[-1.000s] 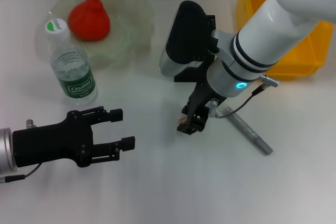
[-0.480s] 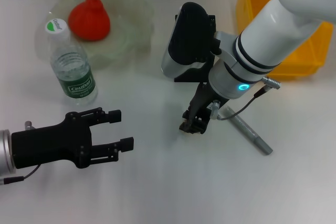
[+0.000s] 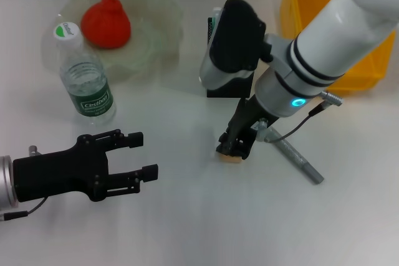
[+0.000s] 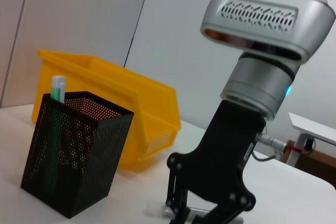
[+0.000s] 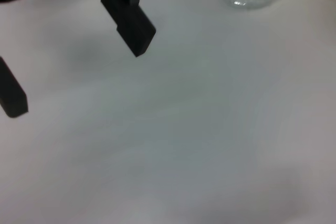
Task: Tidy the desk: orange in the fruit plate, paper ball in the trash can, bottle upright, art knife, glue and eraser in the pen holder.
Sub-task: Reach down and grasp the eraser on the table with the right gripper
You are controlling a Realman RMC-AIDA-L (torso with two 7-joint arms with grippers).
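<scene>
Change since a second ago: the right arm has swung slightly toward the robot's right, uncovering more of the black mesh pen holder; its gripper now sits over a small tan eraser on the table. The left arm, bottle and plate have not moved.

Head view, right arm: the white arm comes in from the upper right and bends down to the middle of the table. The right gripper points down with its black fingertips at the eraser, touching or just above it; whether the fingers are closed on it cannot be told.

Head view, left arm: the left gripper lies low over the near left of the table, its two black fingers spread apart with nothing between them.

Head view, containers: a clear fruit plate at the far left holds a red-orange fruit. A clear water bottle with a green label stands upright just in front of the plate. A yellow bin stands at the far right.

Head view, surface: a white table; a grey art knife lies just right of the right gripper.

Left wrist view: the pen holder stands on the table with a green-and-white stick upright inside, the yellow bin just behind it, and the right gripper reaching down beside it. A pale grey wall is behind.

Right wrist view: bare white table, the left gripper's two separated black fingers, and the base of the bottle at the edge.
</scene>
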